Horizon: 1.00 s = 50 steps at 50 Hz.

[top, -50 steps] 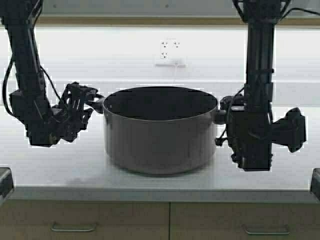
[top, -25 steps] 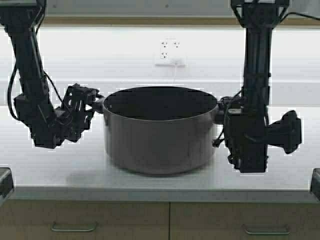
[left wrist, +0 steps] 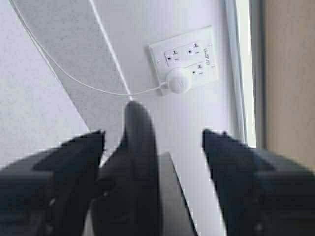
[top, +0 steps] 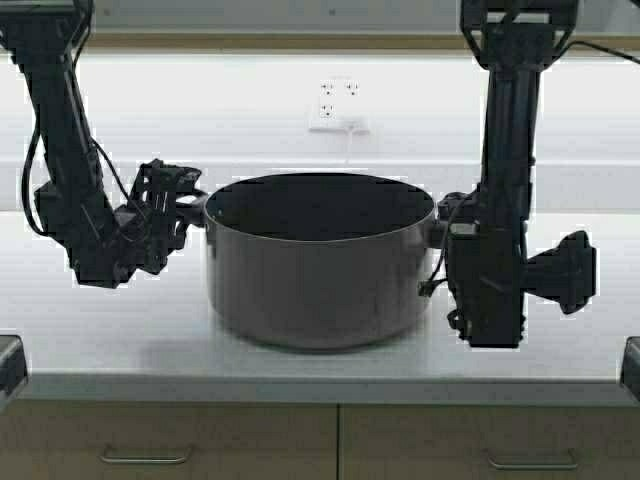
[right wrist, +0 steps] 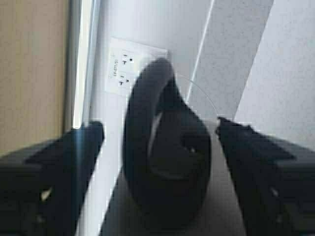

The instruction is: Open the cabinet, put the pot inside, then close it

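The dark grey pot (top: 318,265) stands upright and lidless on the white counter (top: 120,340). My left gripper (top: 186,205) is at the pot's left rim. In the left wrist view the gripper (left wrist: 152,136) is open, with the black loop handle (left wrist: 140,162) between its fingers, close to one of them. My right gripper (top: 446,225) is at the pot's right rim. In the right wrist view it (right wrist: 160,125) is open, with the other loop handle (right wrist: 147,147) between its fingers and gaps on both sides. The cabinet's paired doors are out of view; only a tan strip (top: 300,41) shows above the wall.
A white wall outlet (top: 338,108) with a plugged-in cord is behind the pot. Tan drawer fronts with horizontal handles (top: 145,458) run below the counter's front edge. Bare counter lies left and right of the pot, under the arms.
Both arms have shifted slightly inward, bringing the grippers closer to the pot's handles. The pot has not moved.
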Motion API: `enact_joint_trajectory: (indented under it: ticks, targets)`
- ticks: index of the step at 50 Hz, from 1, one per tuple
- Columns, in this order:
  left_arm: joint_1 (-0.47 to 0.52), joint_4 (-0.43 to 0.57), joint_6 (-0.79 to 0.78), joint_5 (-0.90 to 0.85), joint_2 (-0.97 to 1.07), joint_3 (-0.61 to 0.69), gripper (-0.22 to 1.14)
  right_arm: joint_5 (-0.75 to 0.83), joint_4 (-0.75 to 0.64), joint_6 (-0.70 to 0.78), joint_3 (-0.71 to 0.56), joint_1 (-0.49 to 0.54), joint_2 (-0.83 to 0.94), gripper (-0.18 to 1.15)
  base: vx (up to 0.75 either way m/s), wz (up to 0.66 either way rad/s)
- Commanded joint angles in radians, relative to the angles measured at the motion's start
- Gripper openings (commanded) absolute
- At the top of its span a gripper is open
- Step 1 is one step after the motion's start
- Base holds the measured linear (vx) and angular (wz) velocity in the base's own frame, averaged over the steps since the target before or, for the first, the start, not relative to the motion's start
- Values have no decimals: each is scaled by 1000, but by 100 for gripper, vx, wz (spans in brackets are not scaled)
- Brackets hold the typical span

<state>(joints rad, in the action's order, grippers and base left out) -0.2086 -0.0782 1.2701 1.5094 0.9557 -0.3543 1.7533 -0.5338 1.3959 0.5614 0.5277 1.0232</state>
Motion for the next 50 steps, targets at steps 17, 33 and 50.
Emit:
enact_joint_trajectory:
  ticks: [17,33,50]
  targets:
    - [0,-37,2,-69,-29,37,87,-6,6,3,-51,2,6,93,0,0]
    - [0,-98,-3,-71,-78,-20,-5,-18,17,-3,6,8,-51,2,0,0]
    - [0,-92,-54,-8,-264,-216,3,-6,61,-5,143,12,-229,8,0,0]
